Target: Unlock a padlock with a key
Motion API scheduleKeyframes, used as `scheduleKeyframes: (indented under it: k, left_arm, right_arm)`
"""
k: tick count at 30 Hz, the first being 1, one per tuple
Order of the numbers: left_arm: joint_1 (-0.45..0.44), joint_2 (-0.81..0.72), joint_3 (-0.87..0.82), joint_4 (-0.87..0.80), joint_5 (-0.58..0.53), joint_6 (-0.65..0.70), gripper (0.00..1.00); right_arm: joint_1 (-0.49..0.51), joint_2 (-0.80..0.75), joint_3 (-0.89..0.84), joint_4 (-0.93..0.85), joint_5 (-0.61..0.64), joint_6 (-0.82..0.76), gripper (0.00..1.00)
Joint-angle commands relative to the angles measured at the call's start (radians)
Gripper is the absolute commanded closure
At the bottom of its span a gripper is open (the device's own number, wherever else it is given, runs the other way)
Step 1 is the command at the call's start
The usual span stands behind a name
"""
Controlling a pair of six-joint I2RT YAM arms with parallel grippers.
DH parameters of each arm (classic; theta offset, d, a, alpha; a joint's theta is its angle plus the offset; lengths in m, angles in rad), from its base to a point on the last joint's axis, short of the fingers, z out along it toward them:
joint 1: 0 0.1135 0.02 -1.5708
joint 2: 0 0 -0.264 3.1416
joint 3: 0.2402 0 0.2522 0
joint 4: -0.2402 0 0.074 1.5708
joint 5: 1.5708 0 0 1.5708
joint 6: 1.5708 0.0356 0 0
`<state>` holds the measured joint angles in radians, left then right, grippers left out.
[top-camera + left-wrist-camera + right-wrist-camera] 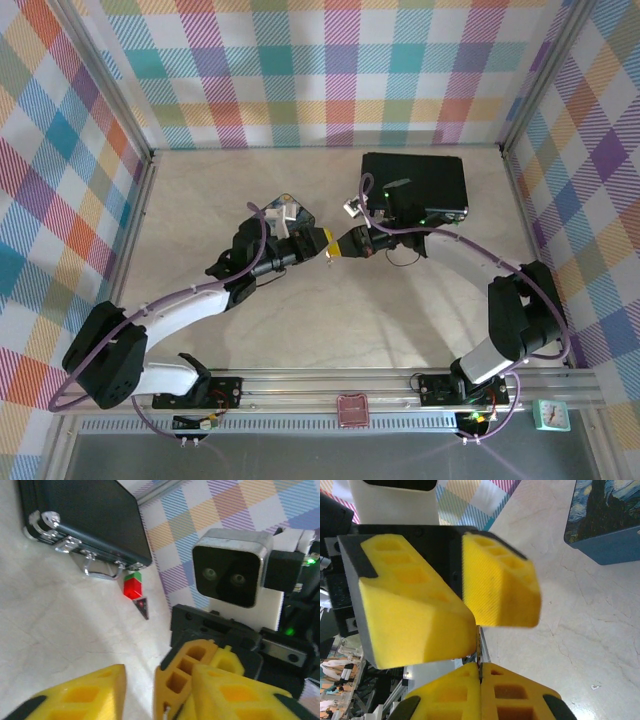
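Just in front of the black case (pixel 415 185), toward its left corner, the two arms meet tip to tip over the pale table (pixel 330 330) in the top view. The left gripper (pixel 320 244) reaches in from the side away from the case. The right gripper (pixel 347 243) faces it from the case side. Anything between the tips is too small to make out from here.

From the left wrist, the case lies at the upper left with its handle and latches turned this way. A red-and-green block (pixel 132 586) sits just off its near corner, and a dark triangular piece (pixel 143 608) lies just beside the block, a little farther from the case. The left gripper's own yellow fingers (pixel 75 695) stand apart, with bare table showing in the gap. The right gripper's closed yellow tips push in from the side opposite the case, under its silver wrist camera (pixel 230 570).

From the right wrist, that gripper's fingers (pixel 445 700) are pressed together, and a thin metal sliver (pixel 479 645) is pinched in their seam. It rises into the narrow slot between the left gripper's two fingers. Seen edge-on, it cannot be told whether this is the padlock or its key, nor whether the left fingers touch it. One left finger is blurred. A blue-and-yellow painted tin (pixel 605 520) stands well behind.
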<state>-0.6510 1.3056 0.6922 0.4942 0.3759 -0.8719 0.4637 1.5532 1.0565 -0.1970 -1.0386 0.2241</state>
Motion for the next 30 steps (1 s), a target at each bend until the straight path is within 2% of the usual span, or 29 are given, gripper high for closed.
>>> scheduleKeyframes:
  k: [1,4,8,9,12,15,20,23,30]
  left_arm:
    - [-0.011,0.013,0.030,0.071,0.037,-0.007,0.74]
    - [-0.013,0.017,0.027,0.083,0.035,-0.012,0.99]
    - [-0.014,0.017,0.025,0.085,0.014,-0.013,1.00]
    - [-0.015,0.016,0.024,0.086,0.001,-0.014,1.00]
    - [-0.019,0.023,0.016,0.117,-0.052,-0.024,1.00]
    - [-0.032,0.061,0.013,0.187,-0.102,-0.049,1.00]
    - [-0.064,0.120,0.009,0.299,-0.146,-0.085,1.00]
    - [-0.081,0.141,0.015,0.327,-0.150,-0.098,1.00]
    - [-0.107,0.136,0.016,0.322,-0.154,-0.101,1.00]
  right_arm:
    - [-0.005,-0.021,-0.005,0.039,-0.040,0.008,1.00]
    - [-0.005,-0.024,-0.009,0.046,-0.031,0.009,1.00]
    - [-0.004,-0.040,-0.014,0.078,-0.002,0.041,1.00]
    - [-0.005,-0.053,-0.018,0.083,0.026,0.052,0.96]
    - [-0.005,-0.116,-0.058,0.120,0.111,0.092,0.67]
    - [-0.007,-0.185,-0.124,0.213,0.166,0.148,0.55]
    - [-0.007,-0.281,-0.264,0.399,0.314,0.253,0.52]
    - [-0.006,-0.302,-0.330,0.520,0.345,0.302,0.53]
    - [-0.007,-0.267,-0.328,0.530,0.358,0.293,0.55]
